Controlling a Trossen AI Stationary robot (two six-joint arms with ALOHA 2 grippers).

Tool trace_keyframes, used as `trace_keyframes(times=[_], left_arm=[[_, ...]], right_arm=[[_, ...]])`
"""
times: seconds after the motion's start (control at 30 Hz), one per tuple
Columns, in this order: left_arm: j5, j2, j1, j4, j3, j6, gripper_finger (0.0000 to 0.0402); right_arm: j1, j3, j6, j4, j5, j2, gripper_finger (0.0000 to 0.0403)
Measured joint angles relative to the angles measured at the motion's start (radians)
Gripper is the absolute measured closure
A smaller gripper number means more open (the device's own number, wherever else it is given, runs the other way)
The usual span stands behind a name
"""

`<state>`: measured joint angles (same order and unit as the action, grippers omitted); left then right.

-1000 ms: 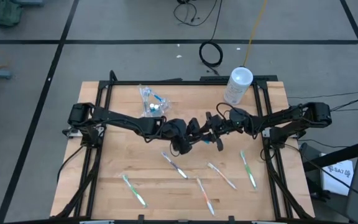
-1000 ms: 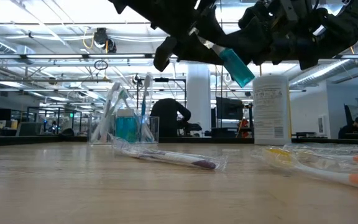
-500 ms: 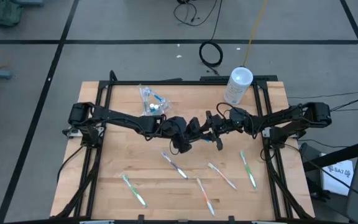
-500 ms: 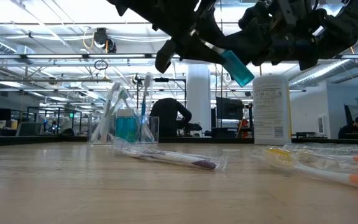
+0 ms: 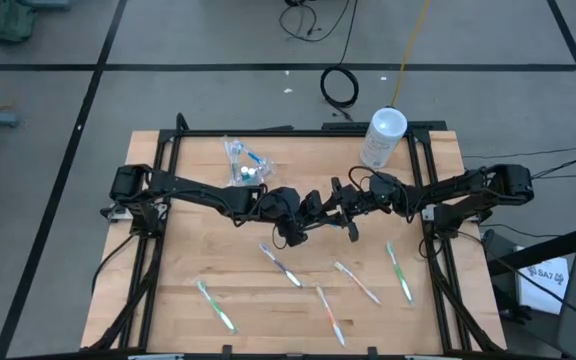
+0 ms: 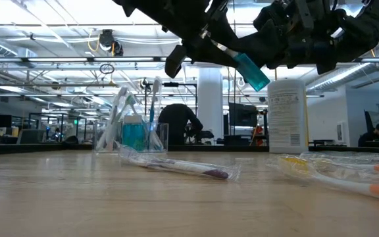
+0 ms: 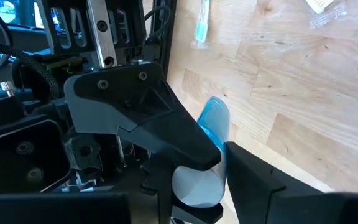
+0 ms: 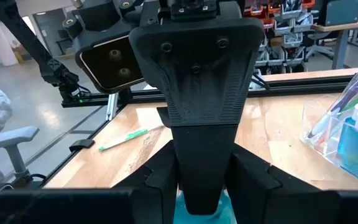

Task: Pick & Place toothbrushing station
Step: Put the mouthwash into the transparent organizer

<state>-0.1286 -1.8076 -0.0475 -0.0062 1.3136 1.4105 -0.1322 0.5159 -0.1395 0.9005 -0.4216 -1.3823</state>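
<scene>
From above, your left gripper (image 5: 313, 212) and right gripper (image 5: 340, 210) meet mid-frame. Low view: the teal tube (image 6: 249, 70) hangs upper centre, pinched by both. A handover; next, release the left.

1. The left gripper (image 7: 219, 180) holds its two dark fingers (image 7: 185, 140) around a teal-blue tube (image 7: 213, 124) with a white cap (image 7: 194, 186).
2. Wooden table (image 7: 303, 99) lies beneath.
3. A toothbrush (image 7: 202, 25) lies beside the black frame (image 7: 157, 31).
4. The right arm (image 7: 23, 143) is close by.
</scene>
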Motion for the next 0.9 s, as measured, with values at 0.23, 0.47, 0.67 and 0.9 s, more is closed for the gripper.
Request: trace_keyframes(times=[0.23,0.47,0.67,0.9], left_arm=[[-0.007,0.0,0.0,0.003,0.0,0.012,0.0286],[-0.007,0.0,0.002,0.006,0.0,0.009,0.0301],[-0.007,0.0,0.001,0.006,0.0,-0.002,0.0295],[-0.057,0.0,-0.018,-0.02,0.001,-0.052,0.0295]], right_arm=[[0.0,0.0,0.019,0.008,0.002,0.001,0.0275],[0.0,0.0,0.033,0.011,0.004,0.001,0.026],[-0.005,0.0,0.033,0.011,0.004,0.001,0.0253],[-0.011,0.0,0.03,0.008,0.0,0.001,0.0235]])
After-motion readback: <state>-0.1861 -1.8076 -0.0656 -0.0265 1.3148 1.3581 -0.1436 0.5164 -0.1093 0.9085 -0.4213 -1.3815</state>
